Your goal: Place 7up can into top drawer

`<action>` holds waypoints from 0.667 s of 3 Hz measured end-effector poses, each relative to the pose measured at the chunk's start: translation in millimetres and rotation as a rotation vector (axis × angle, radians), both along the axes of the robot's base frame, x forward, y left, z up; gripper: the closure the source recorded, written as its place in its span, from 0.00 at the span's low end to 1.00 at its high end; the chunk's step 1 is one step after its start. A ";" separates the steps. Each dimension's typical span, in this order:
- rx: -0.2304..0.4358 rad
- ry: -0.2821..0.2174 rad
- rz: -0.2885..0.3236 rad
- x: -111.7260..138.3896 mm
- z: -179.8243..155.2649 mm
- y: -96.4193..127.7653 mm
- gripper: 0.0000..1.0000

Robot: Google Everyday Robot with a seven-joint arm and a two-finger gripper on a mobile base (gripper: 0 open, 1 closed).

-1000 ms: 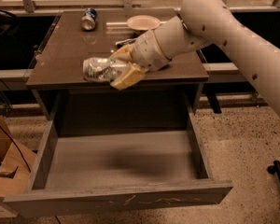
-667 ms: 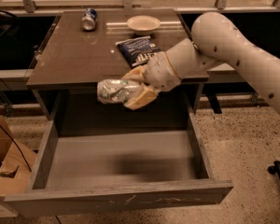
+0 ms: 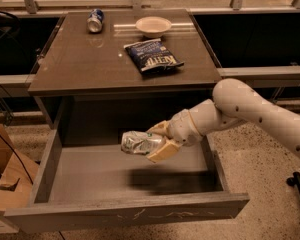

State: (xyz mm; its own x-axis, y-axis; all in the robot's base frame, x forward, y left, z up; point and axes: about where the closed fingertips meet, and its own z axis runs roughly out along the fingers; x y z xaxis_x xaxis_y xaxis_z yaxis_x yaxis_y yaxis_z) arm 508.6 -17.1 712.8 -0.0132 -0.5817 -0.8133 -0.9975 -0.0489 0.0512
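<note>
We see the dark brown glossy counter [image 3: 80,69] with the wide, shallow grey top drawer [image 3: 90,176] standing open below it. Over the drawer's flat floor hangs the robot's tan-fingered claw [image 3: 159,142], clamped around the dented silvery-white 7up can [image 3: 136,141], which lies sideways in its grip.

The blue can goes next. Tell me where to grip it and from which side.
Grip the blue can across its middle, coming from above: it seems to lie on its side at the table's back left, silver end toward the camera, so its round flanks are free. The gripper is shut on the 7up can over the top drawer.
</note>
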 end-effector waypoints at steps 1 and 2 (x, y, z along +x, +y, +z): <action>-0.011 0.105 -0.082 -13.0 -45.3 -10.4 1.00; -0.014 0.113 -0.086 -15.1 -49.6 -8.7 0.82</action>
